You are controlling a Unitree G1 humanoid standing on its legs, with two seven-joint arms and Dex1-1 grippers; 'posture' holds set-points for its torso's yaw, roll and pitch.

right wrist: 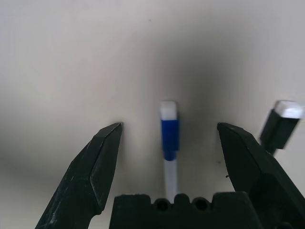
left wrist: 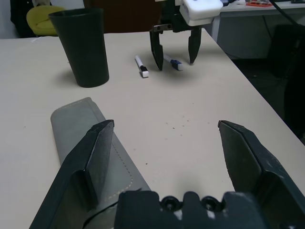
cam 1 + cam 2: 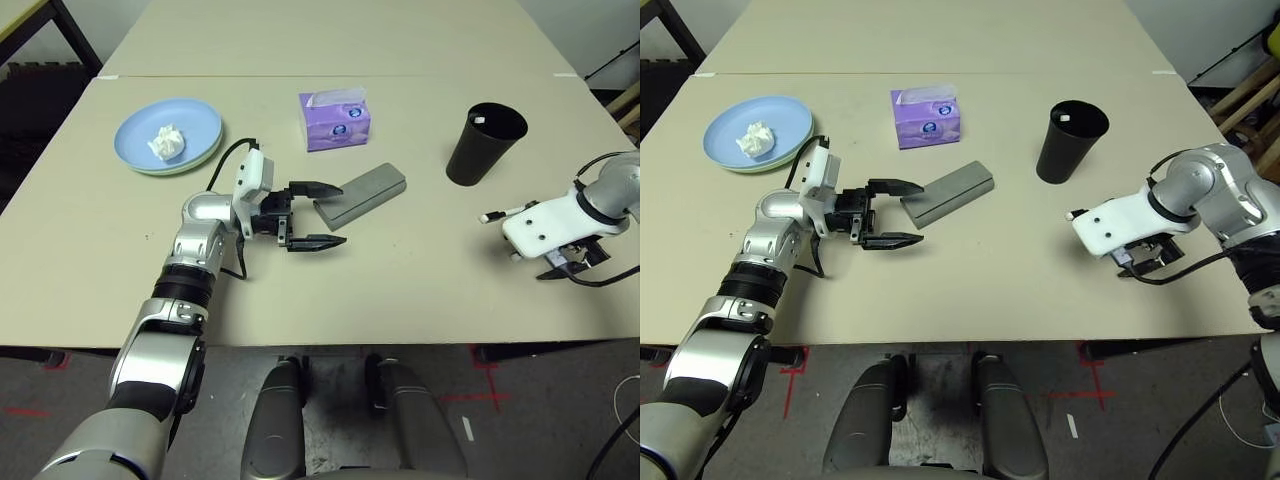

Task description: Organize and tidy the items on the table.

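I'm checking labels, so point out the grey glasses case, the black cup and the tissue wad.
grey glasses case (image 3: 362,194): left eye view, its flat top.
black cup (image 3: 482,147): left eye view, outer wall.
tissue wad (image 3: 167,142): left eye view, its middle.

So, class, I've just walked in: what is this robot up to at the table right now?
It is tidying the table. The left end effector is open next to the near end of the grey glasses case, not gripping it. The right end effector is open, poised over a white pen with a blue band, with a second pen beside it. The black cup stands upright nearby, and a tissue wad lies on the stacked plates.
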